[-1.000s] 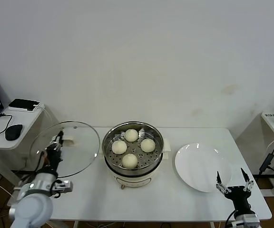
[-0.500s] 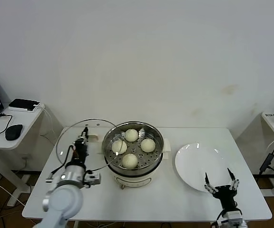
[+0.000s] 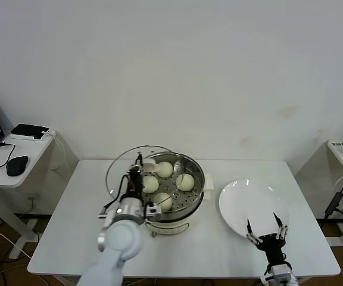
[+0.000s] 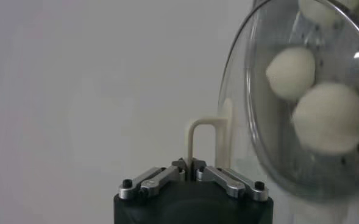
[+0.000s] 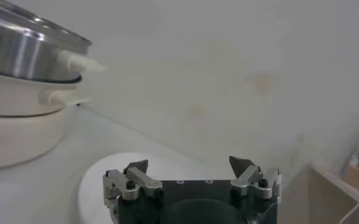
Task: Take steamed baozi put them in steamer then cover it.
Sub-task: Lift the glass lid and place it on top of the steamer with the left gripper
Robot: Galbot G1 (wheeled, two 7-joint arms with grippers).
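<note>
Covering is the step in hand: the cover (image 3: 137, 170) is gripped by its handle in the left hand (image 3: 137, 173), tilted at the steamer (image 3: 167, 189)'s left rim, mid-desk. Four baozi (image 3: 163, 201) lie inside. Levelling and centring are needed next. The right hand (image 3: 265, 230), fingers spread, waits near the front-right edge.

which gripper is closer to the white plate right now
Right. The right gripper hovers open at the white plate's near edge; the left gripper holds the cover across the steamer.

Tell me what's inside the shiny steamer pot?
Four baozi sit on the holed floor of the steamer. The left tool holds the glass cover over its left side. Whatever lies under the floor is hidden.
</note>
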